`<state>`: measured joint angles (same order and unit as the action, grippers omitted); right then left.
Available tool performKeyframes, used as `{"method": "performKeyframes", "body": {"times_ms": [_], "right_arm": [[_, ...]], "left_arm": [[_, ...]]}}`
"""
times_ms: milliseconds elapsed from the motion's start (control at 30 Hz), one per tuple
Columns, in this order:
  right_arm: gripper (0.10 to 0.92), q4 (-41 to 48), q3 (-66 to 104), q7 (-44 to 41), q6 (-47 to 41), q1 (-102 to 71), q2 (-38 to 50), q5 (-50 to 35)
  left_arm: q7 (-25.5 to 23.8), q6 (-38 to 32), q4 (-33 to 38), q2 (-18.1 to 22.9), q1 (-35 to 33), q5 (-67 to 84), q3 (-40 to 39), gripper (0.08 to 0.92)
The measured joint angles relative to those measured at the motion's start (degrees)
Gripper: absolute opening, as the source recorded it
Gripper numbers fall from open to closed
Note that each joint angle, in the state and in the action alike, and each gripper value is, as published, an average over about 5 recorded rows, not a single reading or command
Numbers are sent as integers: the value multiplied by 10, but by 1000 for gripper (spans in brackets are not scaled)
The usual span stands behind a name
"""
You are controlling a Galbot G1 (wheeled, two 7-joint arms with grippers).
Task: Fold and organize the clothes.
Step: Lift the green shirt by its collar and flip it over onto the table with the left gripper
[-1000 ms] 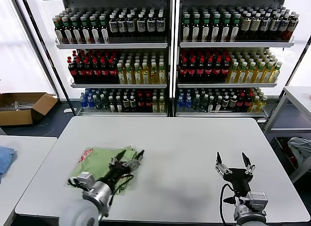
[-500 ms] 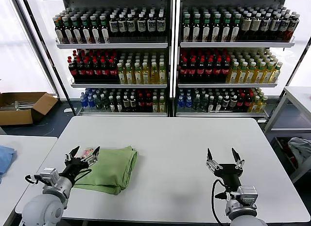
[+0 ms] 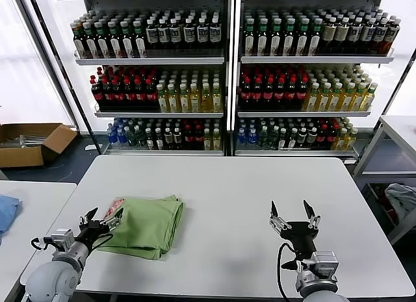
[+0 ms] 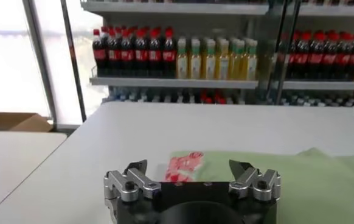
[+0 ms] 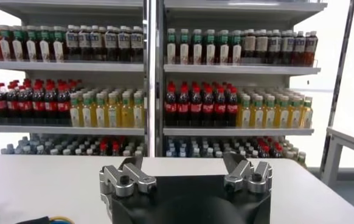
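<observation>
Now note that the left gripper [image 3: 102, 219] has pulled back off the shirt [image 3: 148, 225] to the table's [image 3: 247, 185] near-left edge, fingers spread, holding nothing. You see the shirt lying folded just beyond it, toward 1 o'clock. The right gripper [image 3: 293, 216] waits spread at the near right. Judge folding complete. No shelf-bottle labels are readable.

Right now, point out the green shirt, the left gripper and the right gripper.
green shirt [image 3: 146, 225], head view, middle of the folded fabric.
left gripper [image 3: 102, 218], head view, midway between its open fingertips.
right gripper [image 3: 294, 211], head view, midway between its open fingertips.
</observation>
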<state>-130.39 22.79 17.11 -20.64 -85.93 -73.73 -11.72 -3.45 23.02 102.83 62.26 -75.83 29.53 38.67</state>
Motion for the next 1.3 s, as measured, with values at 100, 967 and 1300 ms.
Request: {"method": "performKeyframes", "body": {"times_ms": [100, 967, 1300], "right_arm": [[823, -2, -4, -1, 1, -2, -2, 4], [823, 2, -12, -1, 1, 1, -6, 16], [823, 4, -12, 2, -2, 8, 1, 16]], "left_arm": [[-5, 0, -16, -3, 2, 2, 1, 823], [-35, -1, -48, 3, -7, 33, -5, 311], [-49, -14, -45, 9, -13, 32, 0, 116]]}}
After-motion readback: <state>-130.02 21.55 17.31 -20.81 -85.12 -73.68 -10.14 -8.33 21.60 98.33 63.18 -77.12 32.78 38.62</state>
